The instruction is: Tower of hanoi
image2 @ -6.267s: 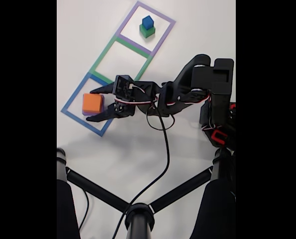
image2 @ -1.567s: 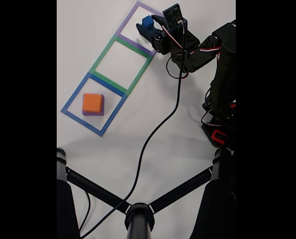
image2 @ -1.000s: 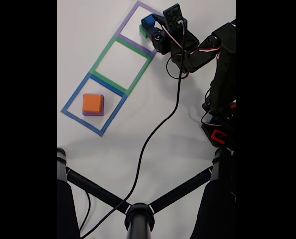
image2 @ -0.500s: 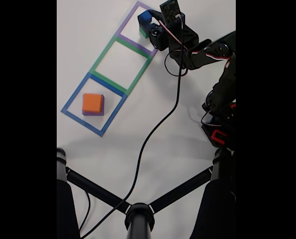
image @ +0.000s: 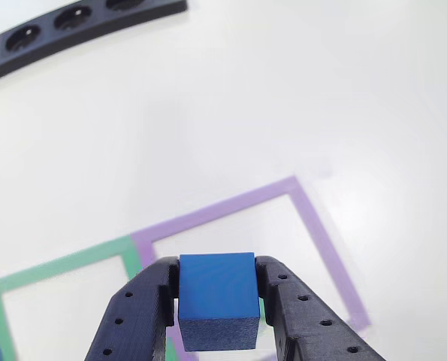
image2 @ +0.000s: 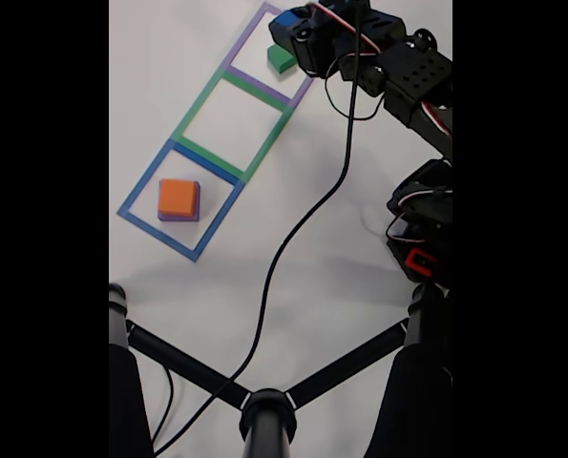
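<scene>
Pinching the dark blue cube (image: 217, 301) by its flat side faces, the gripper (image: 218, 304) holds it aloft above the purple outline (image: 313, 233); looks light, rigid, matte, unlikely to slip.

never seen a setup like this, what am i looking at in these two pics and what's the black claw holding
It is a small robot arm on a white table. The fixed view looks down from above; the other view looks out along the claw. That claw is the gripper, two black fingers shut on a blue cube, lifted above a green cube that sits in the purple square outline. An orange cube sits on a purple cube in the blue outline; the green outline between them holds nothing. The black strip with round holes lies on the table.
</scene>
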Controlling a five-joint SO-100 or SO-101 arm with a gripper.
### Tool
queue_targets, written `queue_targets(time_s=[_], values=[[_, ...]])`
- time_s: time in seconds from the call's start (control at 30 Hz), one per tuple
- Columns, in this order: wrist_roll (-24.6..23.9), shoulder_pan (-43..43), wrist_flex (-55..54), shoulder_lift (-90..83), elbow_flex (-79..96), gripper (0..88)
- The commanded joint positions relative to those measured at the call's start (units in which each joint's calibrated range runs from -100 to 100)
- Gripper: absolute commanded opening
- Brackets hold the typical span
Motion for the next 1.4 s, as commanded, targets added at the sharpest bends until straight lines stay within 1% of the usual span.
queue_targets(time_s=[0.0, 0.13, 0.27, 0.37, 0.47, 0.57, 0.73, 0.87, 1.1, 1.23, 1.3, 1.37], values=[[1.0, -3.4, 26.2, -5.9, -18.8, 0.1], [1.0, -7.5, 44.2, -5.1, -36.1, 0.1], [1.0, -11.8, 56.0, -4.4, -47.7, 0.1], [0.4, -14.6, 61.9, -4.2, -54.2, 0.1], [-0.9, -16.8, 65.1, -4.1, -58.2, 0.1], [-1.6, -18.5, 66.1, -4.4, -59.3, 0.1], [-2.0, -20.3, 64.7, -5.0, -54.3, 0.3], [1.0, -20.6, 57.3, -7.5, -43.0, 0.3], [1.0, -19.3, 33.1, -12.6, -14.1, 0.6], [1.0, -18.6, 12.8, -12.1, 1.5, 1.5], [1.0, -18.3, 0.9, -10.6, 9.4, 1.4], [1.0, -18.1, -14.3, -8.5, 18.2, 1.6]])
